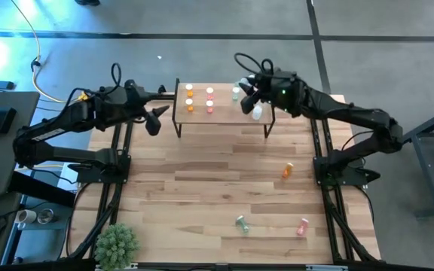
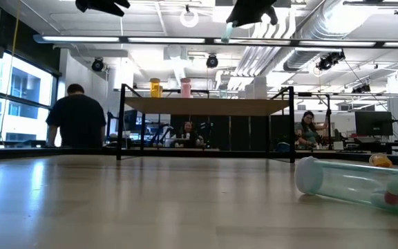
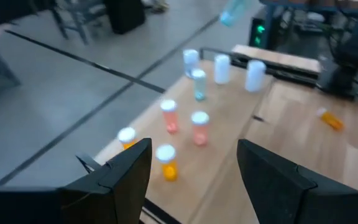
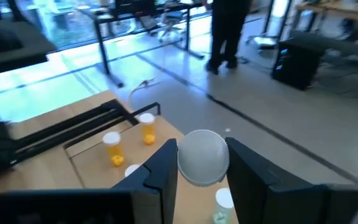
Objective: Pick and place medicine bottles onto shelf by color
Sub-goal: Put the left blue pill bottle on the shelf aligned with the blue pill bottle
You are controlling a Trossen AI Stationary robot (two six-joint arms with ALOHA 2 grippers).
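Observation:
The shelf (image 1: 223, 113) stands at the table's far edge. On it orange (image 1: 189, 102), pink (image 1: 209, 102), green (image 1: 236, 92) and white (image 1: 257, 112) medicine bottles stand upright in rows. My right gripper (image 1: 247, 96) hovers high over the shelf's right part, shut on a pale green medicine bottle (image 2: 227, 30) with a white cap. My left gripper (image 1: 154, 120) hangs open in the air off the shelf's left end, its fingers (image 3: 129, 171) around nothing. Three more bottles lie on their sides on the table: orange (image 1: 287, 171), green (image 1: 242, 223) and pink (image 1: 302, 226). My right gripper pinches the pale green bottle between its two fingers at the cap end (image 4: 202, 157); the cap's round top faces back toward the wrist. The fingers reach from the table's right, slanting slightly down. The body (image 3: 232, 11) sticks out past the fingertips, tilted, lifted clear above the shelf.
A potted green plant (image 1: 117, 245) sits at the table's near left corner. The shelf rests on thin black legs (image 2: 121, 124) with open space under it. People sit and stand in the room beyond the table (image 2: 77, 117). Bare tabletop (image 1: 202, 173) lies between the shelf and the loose bottles.

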